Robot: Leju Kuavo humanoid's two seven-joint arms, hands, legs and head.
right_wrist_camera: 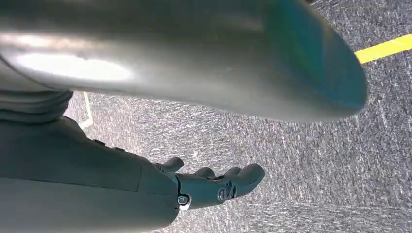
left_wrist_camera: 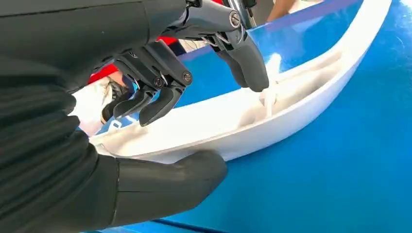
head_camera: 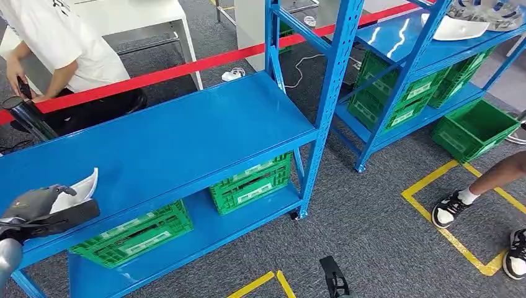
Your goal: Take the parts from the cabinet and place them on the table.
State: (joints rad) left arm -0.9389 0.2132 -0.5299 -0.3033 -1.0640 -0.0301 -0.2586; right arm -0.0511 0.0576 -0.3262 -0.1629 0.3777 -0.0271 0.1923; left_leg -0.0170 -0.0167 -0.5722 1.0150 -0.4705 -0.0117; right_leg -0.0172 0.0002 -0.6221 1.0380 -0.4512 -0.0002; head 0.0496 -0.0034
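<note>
Nearest, the left hand (head_camera: 38,200) grips a white curved part (head_camera: 84,186) at the front left corner of the blue shelf (head_camera: 186,133). From the left wrist camera the fingers (left_wrist_camera: 165,97) curl over the part's (left_wrist_camera: 291,104) open ribbed side while the thumb presses against its outer wall from underneath, so it is clamped between them. The part's lower edge appears to sit on or just above the shelf top; I cannot tell which.

It looks like a thin moulded plastic shell: probably light and stiff, with a smooth, glossy outside that could slip. The inner ribs give better purchase than the skin, and a hold nearer its middle would stop the long end from swinging.

The right hand (right_wrist_camera: 214,184) hangs over the grey carpet, holding nothing, its fingers loosely extended.

Below the shelf top sit green crates (head_camera: 251,183). Farther off, a second blue rack (head_camera: 428,43) carries more white parts (head_camera: 456,28) on top. A person (head_camera: 62,43) sits behind the red tape.
</note>
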